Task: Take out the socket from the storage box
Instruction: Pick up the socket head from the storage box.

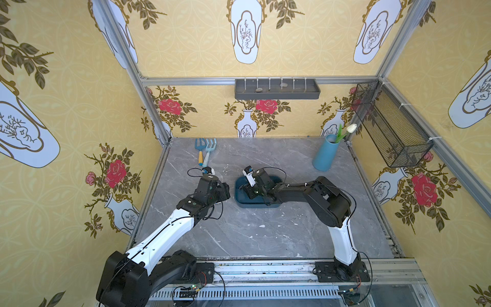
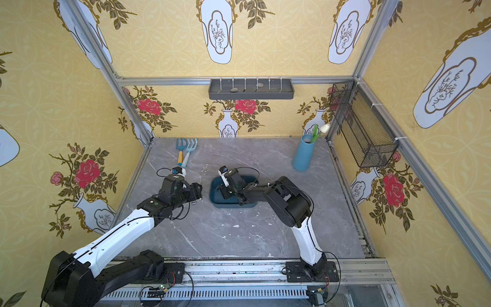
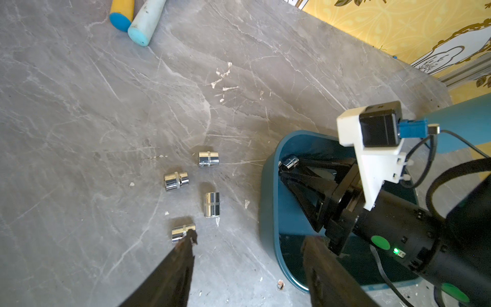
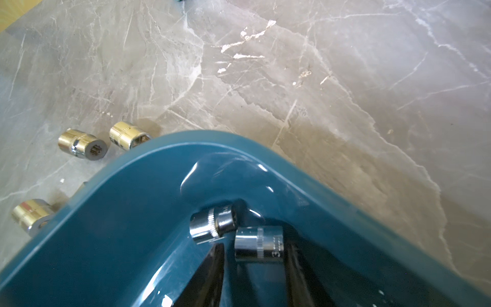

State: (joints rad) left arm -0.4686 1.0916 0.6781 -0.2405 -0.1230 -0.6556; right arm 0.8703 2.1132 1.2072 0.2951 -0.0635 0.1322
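The right tool (image 4: 255,249) straddles a socket (image 4: 259,244) in the storage box (image 4: 127,212), jaws narrow, grip uncertain; the second socket (image 4: 212,224) just beside could jam or get flicked.

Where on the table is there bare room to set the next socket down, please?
The widest bare table lies on the near side of the storage box, down to its front edge. Also free: the stretch between box and blue vase. Crowded: left of the box, where four sockets lie by the open left gripper.

Yellow floral wallpaper (image 1: 186,40), grey marble tabletop (image 1: 252,234).
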